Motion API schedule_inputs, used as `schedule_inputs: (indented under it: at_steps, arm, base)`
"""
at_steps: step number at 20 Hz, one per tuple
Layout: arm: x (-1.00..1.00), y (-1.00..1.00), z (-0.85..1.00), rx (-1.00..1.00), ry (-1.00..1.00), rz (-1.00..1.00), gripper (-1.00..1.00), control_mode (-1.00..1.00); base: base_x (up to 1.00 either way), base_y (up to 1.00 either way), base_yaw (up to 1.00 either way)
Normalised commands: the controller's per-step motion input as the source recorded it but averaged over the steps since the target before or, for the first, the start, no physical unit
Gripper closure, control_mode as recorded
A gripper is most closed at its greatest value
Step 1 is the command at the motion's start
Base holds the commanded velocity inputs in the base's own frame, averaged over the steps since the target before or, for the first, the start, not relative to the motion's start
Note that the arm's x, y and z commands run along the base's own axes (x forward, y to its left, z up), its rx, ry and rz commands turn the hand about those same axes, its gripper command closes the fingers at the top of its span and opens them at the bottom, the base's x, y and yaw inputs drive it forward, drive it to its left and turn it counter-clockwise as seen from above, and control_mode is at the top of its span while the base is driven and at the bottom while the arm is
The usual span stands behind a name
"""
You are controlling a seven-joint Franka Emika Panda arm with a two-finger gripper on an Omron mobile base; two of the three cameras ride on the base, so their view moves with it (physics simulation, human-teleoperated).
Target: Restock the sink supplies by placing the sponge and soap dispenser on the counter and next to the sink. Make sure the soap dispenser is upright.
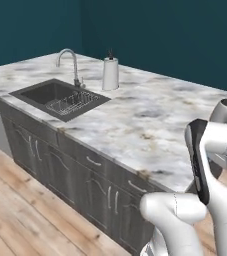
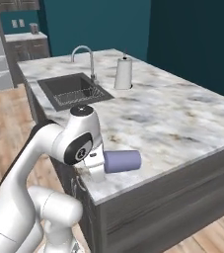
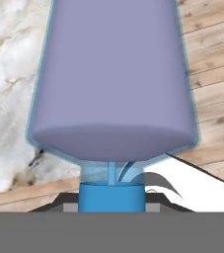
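Lavender soap dispenser (image 3: 111, 79) fills the hand view, blue pump end toward the gripper (image 2: 96, 165) — jaws closed on it. It lies sideways above the counter (image 2: 182, 123) edge, well apart from the sink (image 2: 69, 89) — paper towel roll (image 2: 123, 73) beside that.

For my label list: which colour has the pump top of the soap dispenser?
Blue. The soap dispenser body is greyish-lavender; the hand view shows it best.

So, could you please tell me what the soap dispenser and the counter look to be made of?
Soap dispenser: probably plastic, a smooth matte lavender body inside a clear bluish shell, with an opaque blue pump collar. Counter: looks like polished marble, white with grey and brownish veining.
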Motion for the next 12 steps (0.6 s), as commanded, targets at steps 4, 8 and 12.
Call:
schedule_inputs:
  at_steps: [4,8,12]
  arm:
    - [0.0,0.0,0.0,0.0,0.0,0.0,1.0,1.0]
    - [0.0,0.0,0.0,0.0,0.0,0.0,1.0,1.0]
    - [0.0,0.0,0.0,0.0,0.0,0.0,1.0,1.0]
  base:
    - [0.64,1.0,-0.05]
    - [0.89,0.91,-0.17]
    - [0.82,0.95,-0.19]
